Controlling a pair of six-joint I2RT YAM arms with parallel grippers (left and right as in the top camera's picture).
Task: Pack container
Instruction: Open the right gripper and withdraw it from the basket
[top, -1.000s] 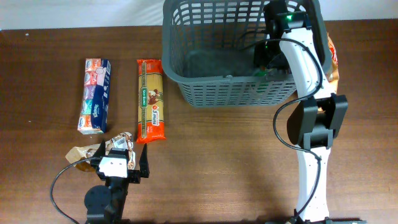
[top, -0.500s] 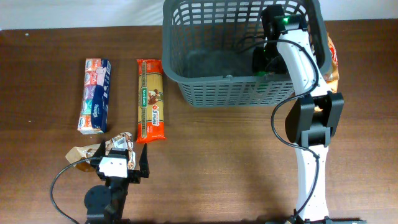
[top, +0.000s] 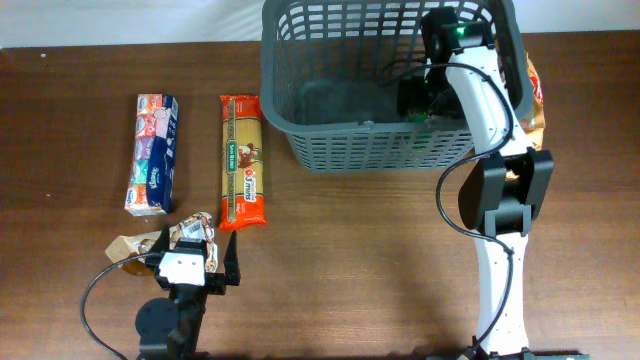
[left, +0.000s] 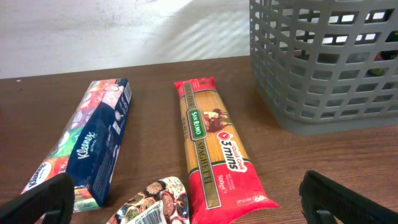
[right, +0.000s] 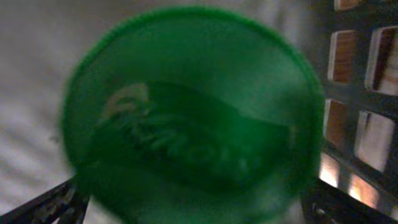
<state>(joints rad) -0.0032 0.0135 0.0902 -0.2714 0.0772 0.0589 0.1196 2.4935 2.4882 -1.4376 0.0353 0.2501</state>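
Since a second ago the right arm's wrist has edged slightly leftward inside the basket, while nothing else on the brown wooden table has shifted. At the far left lies a blue tissue box, lengthwise toward the camera, and just right of it, apart from it, a red and orange spaghetti packet lies parallel. Below these two, at the near edge, the left gripper hovers with its fingers spread wide and holding nothing. A patterned pouch lies between them, and its tan end rests just to the gripper's left. Right of the spaghetti stands the container, a dark grey lattice-sided basket at the far middle of the table. The right gripper reaches down into its right half, near the right wall. The right wrist view is filled by a blurred round green lid between the two finger ends. They are not clamped on it but only flank it. An orange bag peeks out just beyond the basket's right side.
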